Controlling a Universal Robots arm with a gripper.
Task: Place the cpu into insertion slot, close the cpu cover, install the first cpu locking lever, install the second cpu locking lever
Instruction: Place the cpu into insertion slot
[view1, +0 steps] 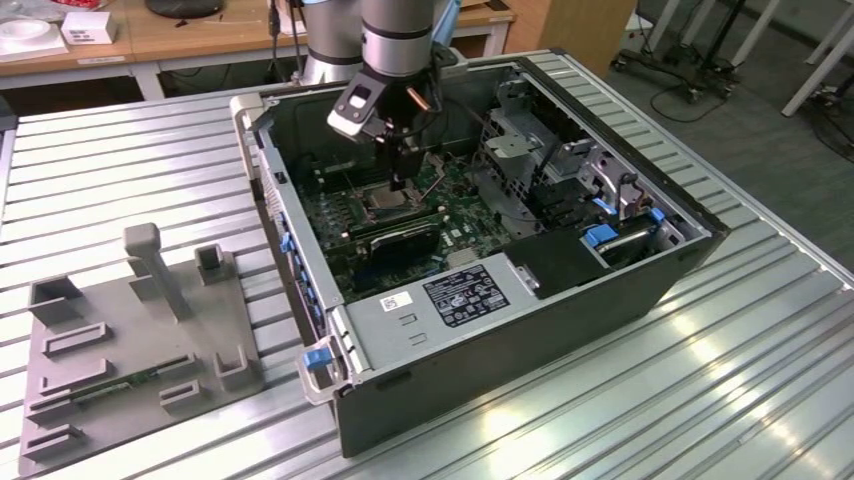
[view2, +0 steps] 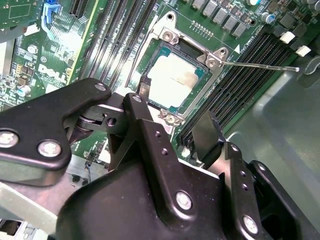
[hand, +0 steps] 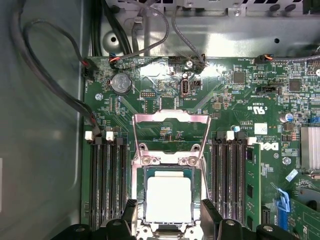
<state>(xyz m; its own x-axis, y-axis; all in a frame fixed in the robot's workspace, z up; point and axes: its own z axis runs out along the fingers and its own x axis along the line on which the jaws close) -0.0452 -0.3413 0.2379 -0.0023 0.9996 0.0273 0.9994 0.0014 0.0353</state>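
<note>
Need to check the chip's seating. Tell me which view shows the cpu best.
The first wrist view: the cpu faces the camera squarely, its whole pale top visible. The second wrist view shows it at a slant. In the exterior view it is too small to make out.

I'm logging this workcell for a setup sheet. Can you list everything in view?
table: one, silvery slats, under everything
computer case: one, black, open, on the table
tray: one, grey, exterior view's left of the case
circuit board: one, green, inside the case
socket: one, dark, metal-framed, on the board
chip: one, pale silvery, in the socket
cover: one, silvery frame, beside the socket, seemingly open
memory slots: several, black, flanking the socket
arm: one, grey, down into the case
end effector: one, black, open, over the chip
</note>
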